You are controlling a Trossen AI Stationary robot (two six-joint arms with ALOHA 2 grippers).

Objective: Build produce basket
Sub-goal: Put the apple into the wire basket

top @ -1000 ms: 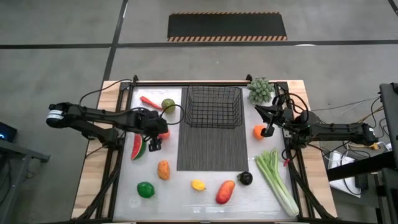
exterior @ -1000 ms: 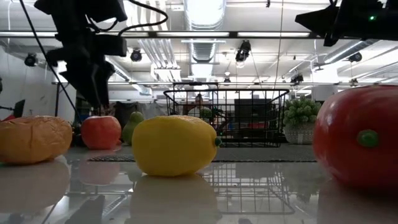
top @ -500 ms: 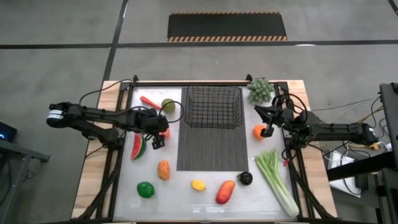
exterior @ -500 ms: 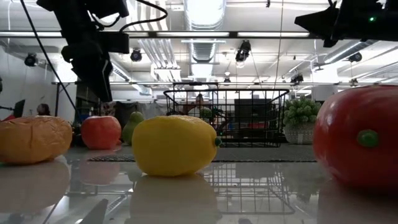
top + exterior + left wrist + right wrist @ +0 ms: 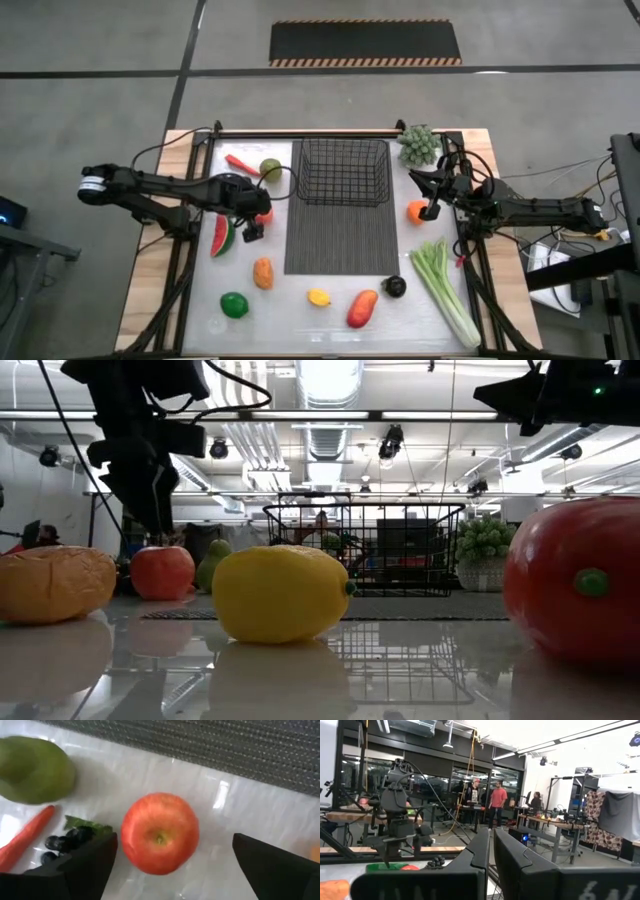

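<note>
The basket (image 5: pixel 345 171) sits at the far end of the ribbed mat (image 5: pixel 341 238), with nothing visible inside it in the high view, and the produce lies scattered around on the table (image 5: pixel 300 320). The left gripper (image 5: pixel 170 855) hovers over a red apple (image 5: pixel 160 833), its fingers spread wide apart on either side of the fruit and not touching it; in the high view this gripper (image 5: pixel 252 225) is just left of the mat, beside the watermelon slice (image 5: pixel 220 236). Near the apple lie a green pear (image 5: pixel 34 769), a red chili (image 5: pixel 25 837) and dark grapes (image 5: pixel 67 841). The right gripper (image 5: pixel 432 204) waits at the right of the mat, just beside an orange (image 5: pixel 416 211), its fingers closed together with nothing between them. Behind it stands a green bunch (image 5: pixel 419 144) at the table's far corner. Along the near side lie a lime (image 5: pixel 234 305), a mango (image 5: pixel 263 272), a lemon (image 5: pixel 281 594), a red-orange fruit (image 5: pixel 362 308), a dark fruit (image 5: pixel 396 287) and the celery (image 5: pixel 446 292).
</note>
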